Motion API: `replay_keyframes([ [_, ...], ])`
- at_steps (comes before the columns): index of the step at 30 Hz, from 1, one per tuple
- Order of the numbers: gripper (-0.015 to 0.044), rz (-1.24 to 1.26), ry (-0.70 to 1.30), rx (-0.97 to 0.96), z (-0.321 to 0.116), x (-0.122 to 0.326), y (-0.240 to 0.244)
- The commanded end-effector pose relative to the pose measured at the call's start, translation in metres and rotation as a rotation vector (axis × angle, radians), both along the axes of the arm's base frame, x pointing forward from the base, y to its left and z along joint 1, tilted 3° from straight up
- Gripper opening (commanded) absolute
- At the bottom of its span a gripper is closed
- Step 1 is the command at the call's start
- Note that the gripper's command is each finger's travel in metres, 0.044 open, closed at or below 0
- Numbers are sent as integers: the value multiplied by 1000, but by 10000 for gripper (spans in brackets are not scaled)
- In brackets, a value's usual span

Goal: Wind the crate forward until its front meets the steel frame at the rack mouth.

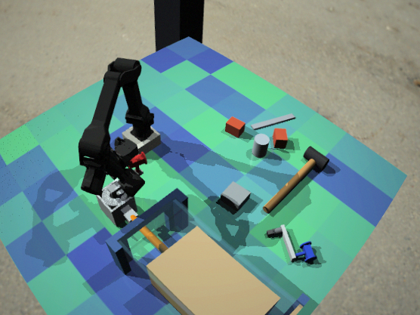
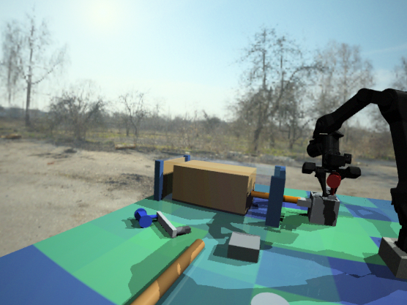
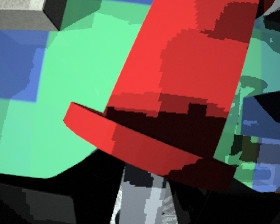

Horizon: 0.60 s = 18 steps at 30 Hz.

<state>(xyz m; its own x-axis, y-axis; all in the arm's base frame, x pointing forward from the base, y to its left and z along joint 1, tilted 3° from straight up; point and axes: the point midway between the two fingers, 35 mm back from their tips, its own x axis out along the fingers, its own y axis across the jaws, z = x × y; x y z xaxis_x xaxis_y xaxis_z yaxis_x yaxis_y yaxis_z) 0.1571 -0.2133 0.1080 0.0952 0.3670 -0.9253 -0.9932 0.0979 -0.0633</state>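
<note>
The tan crate [image 1: 211, 269] [image 2: 208, 187] sits flat in the clear-panelled cubby. A visible gap separates its front from the dark blue frame [image 1: 177, 214] [image 2: 277, 198] at the mouth. An orange strap [image 1: 151, 236] [image 2: 290, 199] runs from the crate through the frame to the grey winch [image 1: 109, 206] [image 2: 323, 211]. My gripper [image 2: 328, 191] is low over the winch top, shut on the red-knobbed handle. Its red knob [image 1: 137, 160] [image 2: 334, 180] [image 3: 180, 65] stands beside the fingers; a grey part [image 3: 142, 202] shows below it. The key's seating in the hole is hidden.
A blue-knobbed crank [image 1: 288, 244] [image 2: 166, 221] lies beside the cubby. A grey block [image 1: 235, 196] [image 2: 244, 246] and a wooden-handled mallet [image 1: 291, 183] [image 2: 172, 271] lie nearby. Two red blocks [image 1: 235, 127] [image 1: 280, 138], a grey cylinder [image 1: 260, 146] and a flat bar [image 1: 273, 121] are farther off.
</note>
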Motion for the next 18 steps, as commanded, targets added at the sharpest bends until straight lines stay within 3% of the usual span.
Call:
replay_keyframes([
  [1,0,3,0,1,-1,0,0],
  [18,0,3,0,1,-3,0,0],
])
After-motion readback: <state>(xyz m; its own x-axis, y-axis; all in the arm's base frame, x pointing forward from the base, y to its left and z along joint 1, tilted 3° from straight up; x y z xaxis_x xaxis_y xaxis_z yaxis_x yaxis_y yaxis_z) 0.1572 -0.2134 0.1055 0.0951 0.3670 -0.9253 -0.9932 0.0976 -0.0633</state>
